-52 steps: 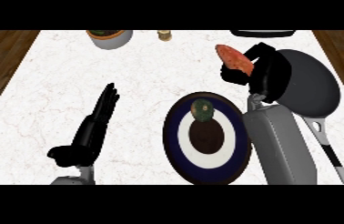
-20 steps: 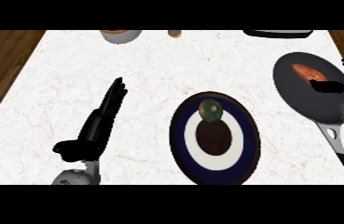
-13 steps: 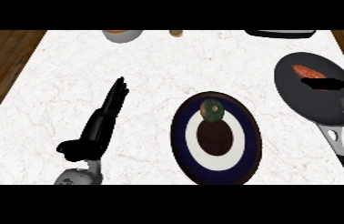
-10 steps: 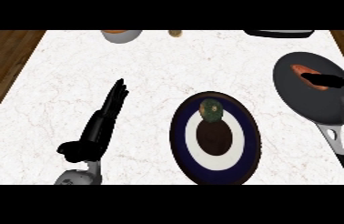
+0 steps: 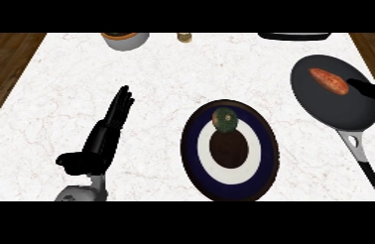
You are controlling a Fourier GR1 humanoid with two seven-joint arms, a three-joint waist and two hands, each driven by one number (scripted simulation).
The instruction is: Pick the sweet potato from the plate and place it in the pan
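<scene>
The orange sweet potato (image 5: 328,80) lies inside the dark pan (image 5: 330,109) at the right, near its upper rim. Of my right hand (image 5: 362,87) only a straight black finger shows at the right edge; it reaches over the pan just right of the sweet potato, apart from it and holding nothing. The dark blue and white plate (image 5: 193,153) sits at the centre front with a green round item (image 5: 225,120) on its far part. My left hand (image 5: 104,136) rests open on the counter at the left, fingers pointing away.
The pan's handle (image 5: 359,152) runs toward the lower right. At the counter's far edge stand a grey bowl (image 5: 124,39), a small jar (image 5: 185,37) and a dark object (image 5: 293,35). Wooden floor (image 5: 15,59) shows past the counter's left side.
The right hand, which held the sweet potato by the pan's left rim, has let it go in the pan and drawn back to the right edge. The left hand has not moved.
</scene>
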